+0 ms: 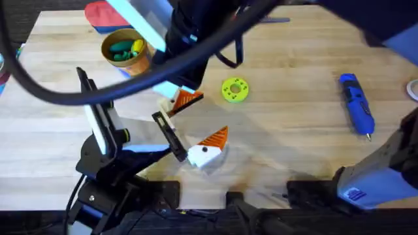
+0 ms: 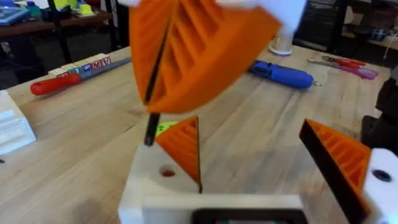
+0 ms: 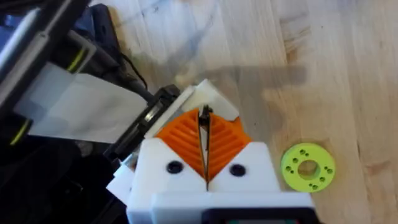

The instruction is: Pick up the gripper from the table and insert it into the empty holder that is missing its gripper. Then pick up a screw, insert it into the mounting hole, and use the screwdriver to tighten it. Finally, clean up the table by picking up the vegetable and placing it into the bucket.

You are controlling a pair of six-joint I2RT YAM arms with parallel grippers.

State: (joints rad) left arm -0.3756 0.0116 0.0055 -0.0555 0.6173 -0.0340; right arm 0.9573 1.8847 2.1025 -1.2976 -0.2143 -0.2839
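Observation:
My left gripper [image 2: 261, 155] [image 1: 199, 121] stands open near the table's middle, an orange ribbed pad on each white mount. The orange gripper block [image 2: 183, 149] sits in the holder [image 2: 152, 183] [image 3: 211, 99], whose mounting hole [image 2: 168, 172] faces the left wrist camera. Right above that holder my right gripper [image 3: 205, 143] [image 2: 186, 56] [image 1: 184, 99] hangs, shut on a thin black screw [image 3: 204, 127] [image 2: 150, 124] that points down beside the block. The blue screwdriver [image 1: 356, 103] [image 2: 283, 73] lies at the far right. The yellow-orange bucket [image 1: 140, 63] at the back left holds green and yellow vegetable pieces.
A green-and-yellow ring [image 1: 235, 90] [image 3: 307, 167] lies just behind the grippers. A red pouch [image 1: 104, 16] sits behind the bucket. A red-handled tool [image 2: 56, 84] lies on the far side of the table. The right arm crosses high over the back of the table.

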